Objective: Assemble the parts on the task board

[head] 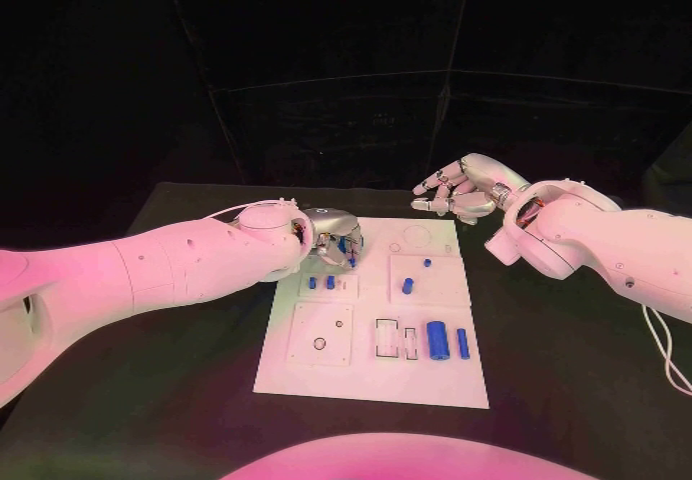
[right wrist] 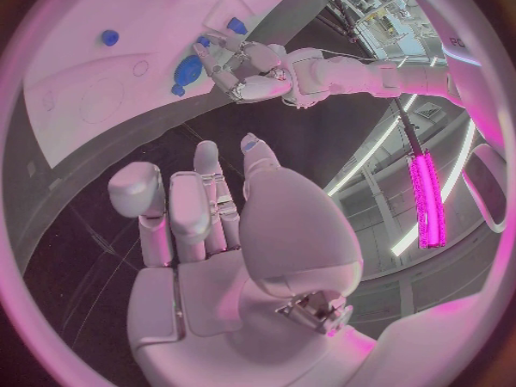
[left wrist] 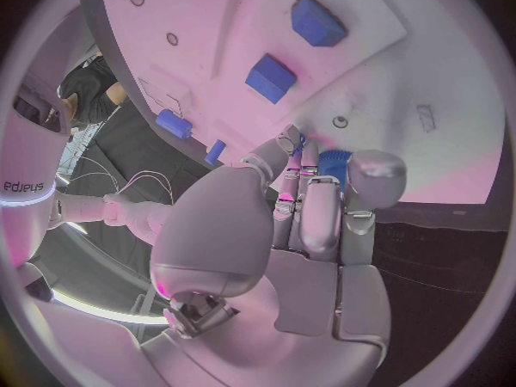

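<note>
At the far left corner of the white task board point(head: 372, 385), the left hand point(head: 329, 235) presses down with its fingers point(left wrist: 319, 211) closed round a blue round part point(left wrist: 335, 162), seemingly seating it. Done well, I judge, the part should go straight down, squarely over its recess, without tilting or scraping the board. Beyond the far right edge, above the black bench point(head: 562, 370), the right hand point(head: 459, 190) hovers with fingers loosely spread, holding nothing. On the board I count seven other blue parts: a small round one by the left hand, two small blocks point(head: 320, 283), a short pin point(head: 427, 263), a small cylinder point(head: 410, 288), a large cylinder point(head: 436, 337) and a slim cylinder point(head: 462, 343).
</note>
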{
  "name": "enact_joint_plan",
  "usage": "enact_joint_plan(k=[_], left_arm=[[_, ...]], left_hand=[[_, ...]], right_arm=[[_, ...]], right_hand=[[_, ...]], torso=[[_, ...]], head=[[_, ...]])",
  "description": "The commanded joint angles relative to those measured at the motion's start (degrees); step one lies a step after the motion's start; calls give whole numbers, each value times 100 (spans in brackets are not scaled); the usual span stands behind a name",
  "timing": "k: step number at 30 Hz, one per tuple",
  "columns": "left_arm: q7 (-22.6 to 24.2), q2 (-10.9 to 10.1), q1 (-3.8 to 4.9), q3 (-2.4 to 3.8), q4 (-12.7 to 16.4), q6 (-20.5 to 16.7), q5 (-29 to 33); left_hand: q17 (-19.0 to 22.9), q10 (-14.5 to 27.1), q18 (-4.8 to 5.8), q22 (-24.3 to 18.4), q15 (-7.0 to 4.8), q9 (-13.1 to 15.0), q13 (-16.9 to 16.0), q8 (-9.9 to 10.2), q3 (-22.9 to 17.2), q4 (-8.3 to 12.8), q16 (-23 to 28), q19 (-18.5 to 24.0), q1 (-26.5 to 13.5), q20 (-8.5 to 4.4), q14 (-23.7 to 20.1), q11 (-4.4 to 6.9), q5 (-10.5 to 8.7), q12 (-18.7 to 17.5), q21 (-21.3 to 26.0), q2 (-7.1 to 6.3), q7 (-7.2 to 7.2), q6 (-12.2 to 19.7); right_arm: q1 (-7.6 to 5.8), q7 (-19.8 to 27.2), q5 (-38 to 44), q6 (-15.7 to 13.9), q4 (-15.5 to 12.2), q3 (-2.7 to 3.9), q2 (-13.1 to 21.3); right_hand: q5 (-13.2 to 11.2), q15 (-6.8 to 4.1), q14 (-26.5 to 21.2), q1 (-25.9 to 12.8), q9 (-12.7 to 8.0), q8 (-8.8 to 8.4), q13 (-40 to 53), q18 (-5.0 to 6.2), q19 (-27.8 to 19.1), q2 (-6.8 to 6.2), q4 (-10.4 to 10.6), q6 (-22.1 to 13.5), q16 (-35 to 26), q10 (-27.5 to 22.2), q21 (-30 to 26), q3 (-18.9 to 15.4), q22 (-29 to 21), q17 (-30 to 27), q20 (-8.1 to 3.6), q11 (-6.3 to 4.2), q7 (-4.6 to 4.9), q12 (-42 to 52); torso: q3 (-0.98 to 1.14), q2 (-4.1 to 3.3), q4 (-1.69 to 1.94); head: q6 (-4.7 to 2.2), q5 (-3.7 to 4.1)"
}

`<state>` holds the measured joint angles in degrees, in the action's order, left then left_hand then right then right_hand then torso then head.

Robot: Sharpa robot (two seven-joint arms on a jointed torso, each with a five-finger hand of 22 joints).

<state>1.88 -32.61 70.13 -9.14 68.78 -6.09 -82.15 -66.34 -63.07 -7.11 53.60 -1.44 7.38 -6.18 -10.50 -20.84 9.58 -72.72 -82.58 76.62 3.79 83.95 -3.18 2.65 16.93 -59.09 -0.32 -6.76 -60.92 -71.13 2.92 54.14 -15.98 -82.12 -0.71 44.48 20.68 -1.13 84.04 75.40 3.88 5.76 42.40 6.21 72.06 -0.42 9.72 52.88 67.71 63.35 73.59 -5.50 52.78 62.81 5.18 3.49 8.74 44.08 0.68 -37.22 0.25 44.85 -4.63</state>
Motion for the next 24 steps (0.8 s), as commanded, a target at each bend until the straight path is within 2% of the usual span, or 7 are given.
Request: enact_joint_plan(k=[1, 5, 8, 12, 19, 24], left_arm=[[173, -69, 21, 71, 91, -363, 70], [180, -180, 25, 153, 193, -391, 138], [174, -290, 27, 192, 288, -391, 183], [140, -439, 28, 217, 403, -321, 284], [23, -733, 28, 232, 573, 92, 365], [-32, -808, 26, 230, 592, 254, 374]], left_hand=[[12, -59, 44, 32, -42, -14, 18, 25, -52, 19, -15, -10, -34, -27, 192, 7, 4, -42, -42, -14, 2, -64], [19, -83, 46, 56, -41, -25, 38, 39, -97, 42, -18, -6, -43, -26, 192, 7, 4, -71, -61, -36, 1, -81], [22, -98, 48, 78, -40, -35, 56, 53, -134, 61, -22, -3, -52, -25, 193, 4, 4, -97, -78, -54, 0, -92], [26, -109, 49, 91, -39, -41, 67, 60, -161, 74, -23, 0, -55, -25, 193, 4, 4, -114, -88, -61, -1, -101], [65, -143, 55, 135, -35, -58, 95, 84, -196, 94, -5, 7, -102, -21, 185, -1, 2, -157, -121, -115, -3, -120], [76, -156, 55, 142, -34, -64, 105, 92, -198, 92, 0, 12, -133, -20, 182, -1, 2, -173, -125, -139, -1, -127]], right_arm=[[-8, 57, -17, 2, 3, 4, -3], [-8, 57, -17, 3, 11, 4, -2], [-7, 59, -17, 5, 16, 4, -3], [-5, 64, -17, 9, 15, 4, 0], [-2, 62, -17, 8, 17, 4, 15], [0, 61, -17, 8, 21, 3, 14]], right_hand=[[21, 22, 34, -8, 3, 16, -10, 78, -29, 54, 5, -40, -17, -38, -18, -9, -8, 7, 7, 14, 0, -15], [21, 22, 34, -8, 3, 16, -10, 78, -29, 54, 5, -40, -17, -38, -18, -9, -8, 7, 7, 14, 0, -15], [21, 22, 34, -8, 3, 16, -10, 78, -29, 54, 5, -40, -17, -38, -18, -9, -8, 7, 7, 14, 0, -15], [21, 22, 34, -8, 3, 16, -10, 78, -29, 54, 5, -40, -17, -38, -18, -9, -8, 7, 7, 14, 0, -15], [21, 22, 34, -8, 3, 16, -10, 78, -29, 54, 5, -40, -17, -38, -18, -9, -8, 7, 7, 14, 0, -15], [21, 22, 34, -8, 3, 16, -10, 78, -29, 54, 5, -40, -17, -38, -18, -9, -8, 7, 7, 14, 0, -15]], torso=[[0, 1, -3], [0, 4, 5], [2, 3, 6], [1, 0, 5], [3, 3, 5], [3, -3, 1]], head=[[-9, -6], [-25, -9], [-24, -19], [-18, -23], [-9, -43], [-8, -56]])
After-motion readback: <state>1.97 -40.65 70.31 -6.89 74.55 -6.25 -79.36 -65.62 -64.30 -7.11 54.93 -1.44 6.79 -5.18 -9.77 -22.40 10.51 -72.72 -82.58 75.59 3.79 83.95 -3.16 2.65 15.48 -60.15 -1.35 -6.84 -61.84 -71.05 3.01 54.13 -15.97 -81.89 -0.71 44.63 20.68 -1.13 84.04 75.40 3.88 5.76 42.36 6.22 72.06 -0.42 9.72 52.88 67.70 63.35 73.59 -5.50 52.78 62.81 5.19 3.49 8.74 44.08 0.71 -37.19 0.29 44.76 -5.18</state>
